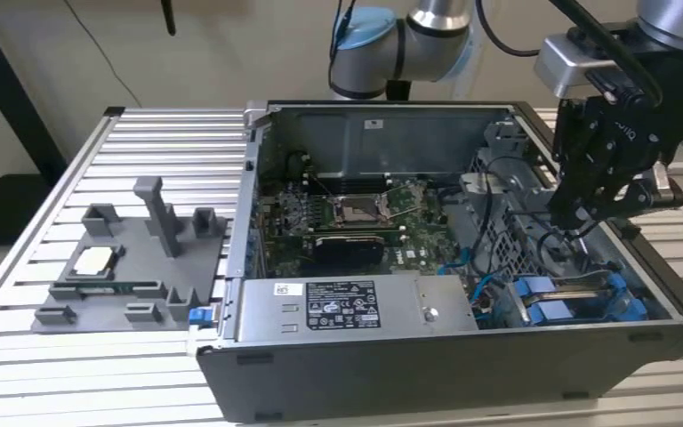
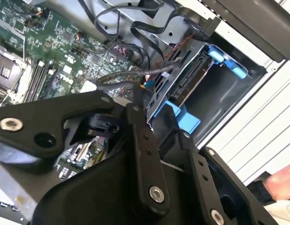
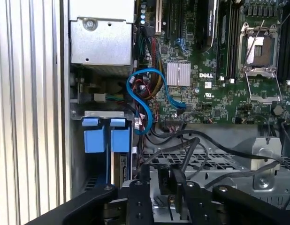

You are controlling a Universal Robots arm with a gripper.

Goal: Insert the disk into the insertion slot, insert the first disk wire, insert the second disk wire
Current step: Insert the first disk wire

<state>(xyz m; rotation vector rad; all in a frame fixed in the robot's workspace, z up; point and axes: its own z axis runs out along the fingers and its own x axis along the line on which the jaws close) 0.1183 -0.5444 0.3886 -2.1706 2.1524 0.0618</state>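
Slatted metal bench (image 1: 140,151), 1. Open computer case (image 1: 437,378), 1, on the bench, motherboard (image 1: 354,213) exposed. Robot arm (image 1: 430,31), 1, reaching over the case at the exterior view's right. Grey fixture tray (image 1: 128,267), 1, beside the case at the exterior view's left. Insertion slot (image 2: 215,101), 1, in a case corner; disk (image 2: 188,77) seated inside, 2 blue tabs (image 3: 94,139) at its mouth. Gripper (image 1: 579,224), 1, low among black wires (image 2: 135,33) near the slot; the jaws are slightly apart.

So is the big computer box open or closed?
Open. Nothing covers the computer case, so the green circuit board and blue cable inside show plainly.
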